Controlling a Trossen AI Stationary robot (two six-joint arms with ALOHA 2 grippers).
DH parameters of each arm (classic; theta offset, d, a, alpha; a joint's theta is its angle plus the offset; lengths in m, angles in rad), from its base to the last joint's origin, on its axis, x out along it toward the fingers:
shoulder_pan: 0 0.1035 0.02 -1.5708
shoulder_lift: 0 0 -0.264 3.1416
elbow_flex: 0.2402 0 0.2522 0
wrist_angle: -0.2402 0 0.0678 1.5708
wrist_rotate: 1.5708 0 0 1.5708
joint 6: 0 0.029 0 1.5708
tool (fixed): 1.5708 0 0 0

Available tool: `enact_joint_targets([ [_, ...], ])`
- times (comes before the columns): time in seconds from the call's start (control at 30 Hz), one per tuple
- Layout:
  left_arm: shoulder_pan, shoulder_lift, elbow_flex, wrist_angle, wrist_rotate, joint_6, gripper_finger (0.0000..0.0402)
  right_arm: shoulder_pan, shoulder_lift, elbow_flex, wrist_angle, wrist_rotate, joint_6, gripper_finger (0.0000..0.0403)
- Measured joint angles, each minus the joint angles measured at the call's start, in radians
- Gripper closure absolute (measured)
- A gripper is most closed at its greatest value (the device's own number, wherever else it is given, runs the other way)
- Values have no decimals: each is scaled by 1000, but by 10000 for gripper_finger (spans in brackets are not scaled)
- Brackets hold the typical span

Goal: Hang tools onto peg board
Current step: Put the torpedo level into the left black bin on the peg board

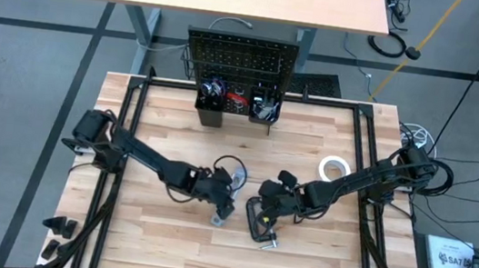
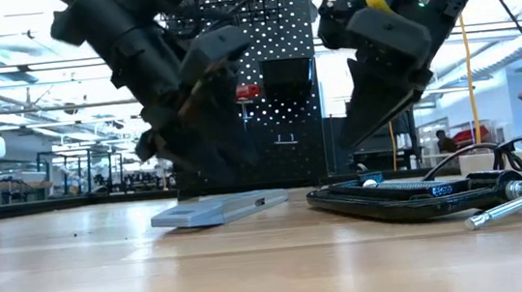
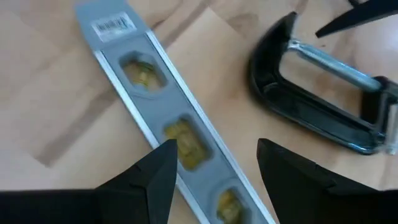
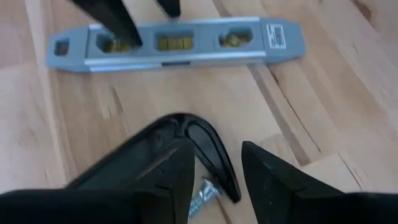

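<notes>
A blue-silver level point(image 3: 155, 106) lies flat on the tabletop, and also shows in the high view point(image 1: 217, 216) and the low view point(image 2: 219, 209). My left gripper point(image 3: 214, 155) is open low over it, one finger on each side of its width. A black C-clamp point(image 4: 199, 140) lies flat just to the right of the level point(image 1: 260, 224). My right gripper point(image 4: 217, 162) is open just above the clamp's curved frame. The peg board point(image 1: 240, 56) stands upright at the table's far edge, with two bins point(image 1: 209, 103) that hold tools.
A white tape roll point(image 1: 334, 169) lies to the right of the two grippers. A dark looped cable arcs over my left gripper. The two grippers point(image 1: 248, 201) stand close together at mid-table. Bare wood lies toward the near edge.
</notes>
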Motion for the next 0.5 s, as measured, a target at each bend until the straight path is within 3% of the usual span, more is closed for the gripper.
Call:
enact_joint_targets([
  [0.23, 6, 1, 112, -180, -106, 22, 185, -6, 0, 0, -34, 2, 4, 276],
  [0.5, 6, 41, 119, -219, -202, -106, 185, -7, 0, 0, -34, 4, 4, 276],
])
